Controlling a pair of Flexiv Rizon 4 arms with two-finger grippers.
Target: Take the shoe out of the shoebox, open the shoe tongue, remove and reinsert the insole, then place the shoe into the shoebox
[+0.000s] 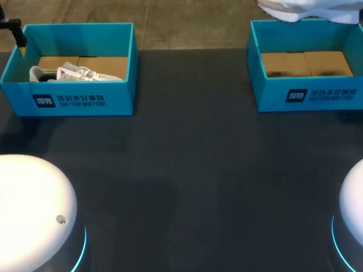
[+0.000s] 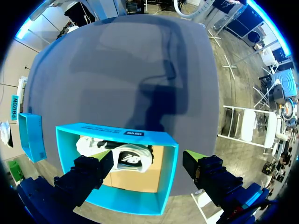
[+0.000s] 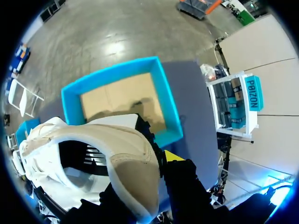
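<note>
Two blue shoeboxes stand at the back of the dark table. The left shoebox holds a white and grey shoe, which also lies in the box under my left gripper as the shoe. That gripper is open above the box's far side, and only a black part of it shows from above. The right shoebox has a bare cardboard floor. My right gripper is shut on a white shoe held above that box. This shoe just shows at the far edge.
My arms' white bases stand at the near corners. Dark table surface stretches between the boxes and the bases. The right shoebox shows off to the side of the left gripper.
</note>
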